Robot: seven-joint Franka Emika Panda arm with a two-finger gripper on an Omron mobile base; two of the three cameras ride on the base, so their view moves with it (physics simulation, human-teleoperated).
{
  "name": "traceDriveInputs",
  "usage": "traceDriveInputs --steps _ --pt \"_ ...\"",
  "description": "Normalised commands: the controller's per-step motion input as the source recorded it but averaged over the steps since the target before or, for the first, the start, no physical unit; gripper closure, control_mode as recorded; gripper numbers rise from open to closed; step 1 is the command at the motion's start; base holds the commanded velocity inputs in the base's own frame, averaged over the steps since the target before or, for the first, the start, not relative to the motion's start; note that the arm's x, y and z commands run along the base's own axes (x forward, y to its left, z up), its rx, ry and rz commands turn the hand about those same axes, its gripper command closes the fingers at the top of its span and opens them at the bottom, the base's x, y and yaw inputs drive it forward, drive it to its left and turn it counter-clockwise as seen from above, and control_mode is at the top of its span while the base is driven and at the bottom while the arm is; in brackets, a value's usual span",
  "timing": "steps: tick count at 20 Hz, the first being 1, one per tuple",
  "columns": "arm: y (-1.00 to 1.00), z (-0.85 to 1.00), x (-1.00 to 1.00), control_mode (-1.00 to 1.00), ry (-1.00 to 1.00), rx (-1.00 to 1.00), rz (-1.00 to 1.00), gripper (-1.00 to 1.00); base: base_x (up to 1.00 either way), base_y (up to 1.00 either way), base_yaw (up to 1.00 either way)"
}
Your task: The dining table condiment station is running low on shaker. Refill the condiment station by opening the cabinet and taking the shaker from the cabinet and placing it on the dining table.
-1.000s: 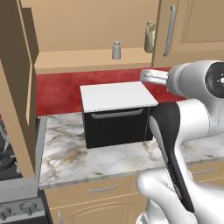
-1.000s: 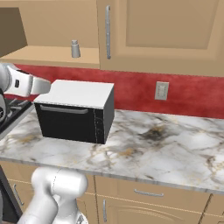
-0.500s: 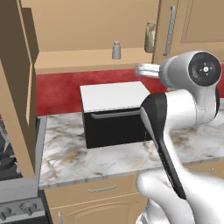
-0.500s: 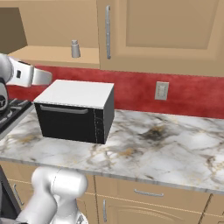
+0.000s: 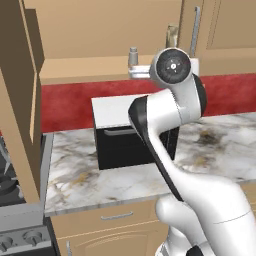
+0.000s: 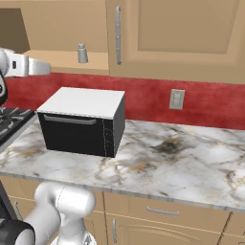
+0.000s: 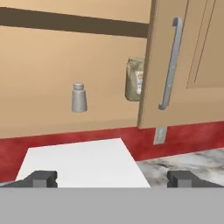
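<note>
Arm (image 5: 165, 130) rises from the base, folds at the elbow and reaches far toward the open cabinet (image 5: 90, 70), wrist level with its shelf. Gripper (image 7: 113, 178) points straight in, jaws spread wide and holding nothing. The shaker (image 7: 78, 97) stands upright on the shelf, ahead and slightly left, above the black-and-white oven (image 6: 81, 122); a bag (image 7: 134, 78) sits to its right.

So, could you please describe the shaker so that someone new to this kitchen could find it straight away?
Look at the open tan wall cabinet above the black-and-white oven. On its bottom shelf stands the shaker, upright and alone near the middle. It is small, grey and cylindrical with a rounded cap, unlike the taller brownish bag to its right, half hidden by the neighbouring door.
</note>
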Motion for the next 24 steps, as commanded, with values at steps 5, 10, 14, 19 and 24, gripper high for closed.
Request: traceDriveInputs --steps 5,10,14,19,24 --pt "0.33 0.0 0.6 -1.0 -0.02 -0.08 -0.05 -1.0 0.0 0.0 0.0" --pt "0.12 0.0 0.53 -1.0 0.0 0.0 0.0 -1.0 0.0 0.0 0.0" --pt "0.04 0.0 0.49 -1.0 0.0 0.08 0.0 -1.0 0.0 0.0 0.0" --pt "0.05 0.06 0.45 -1.0 0.0 0.06 0.0 -1.0 0.0 0.0 0.0" --pt "0.15 0.09 0.52 -1.0 0.0 0.01 0.0 -1.0 0.0 0.0 0.0"
